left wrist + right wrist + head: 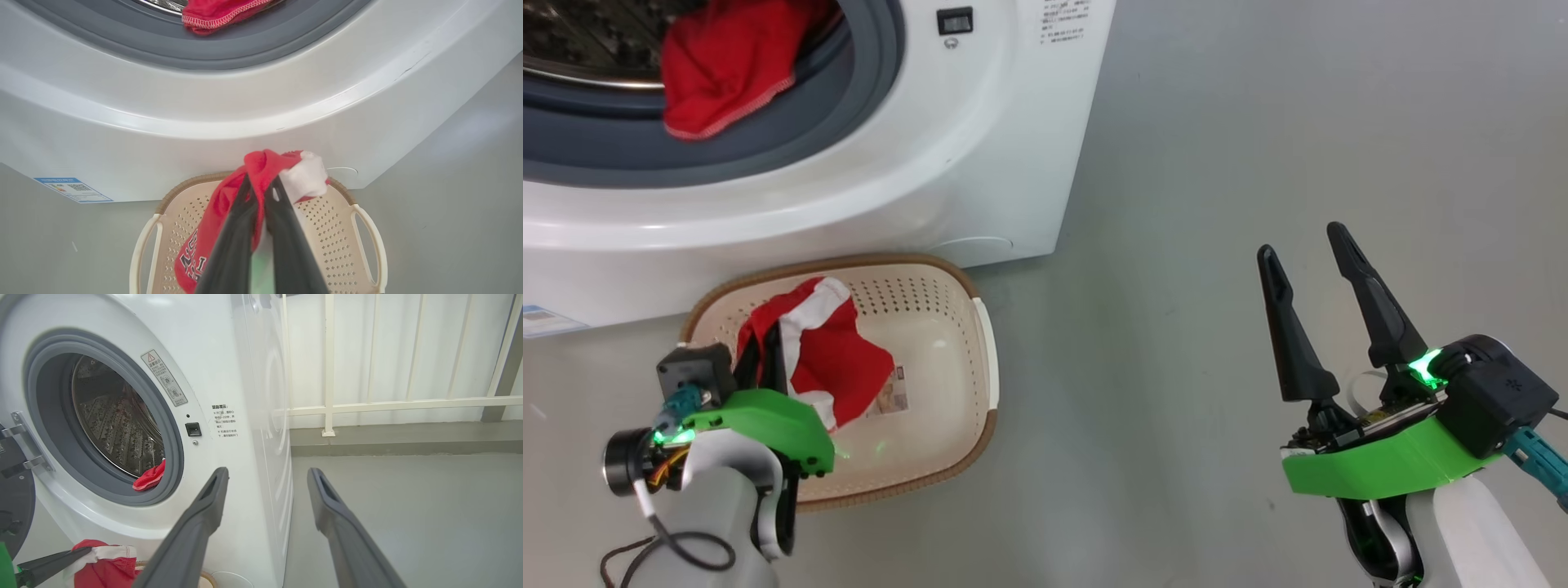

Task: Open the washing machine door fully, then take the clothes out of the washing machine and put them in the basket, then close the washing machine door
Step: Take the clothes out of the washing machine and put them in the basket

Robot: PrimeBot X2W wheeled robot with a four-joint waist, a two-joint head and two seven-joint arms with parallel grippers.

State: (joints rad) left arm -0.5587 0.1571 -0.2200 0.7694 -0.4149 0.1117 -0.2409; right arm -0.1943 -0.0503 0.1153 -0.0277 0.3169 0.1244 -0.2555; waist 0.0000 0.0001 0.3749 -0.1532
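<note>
The left tool (261, 182) is pinched shut on the red-and-white garment (837, 359). The garment hangs from its fingers over the basket (935, 327) with its lower folds inside the rim, though it is hard to tell whether the cloth touches the bottom. The basket stands on the floor (1217, 163) just in front of the washing machine (980, 147). For a clean drop, the tool should lower a little until the whole piece is within the rim. It should then spread its fingers fully and lift straight up, so no fold snags and rides along. The right tool (1300, 241) stands wide and empty, well off to the right. A second red garment (727, 69) lies draped over the grey gasket (849, 106) at the drum mouth, and the washing machine door (16, 514) is swung aside.
</note>
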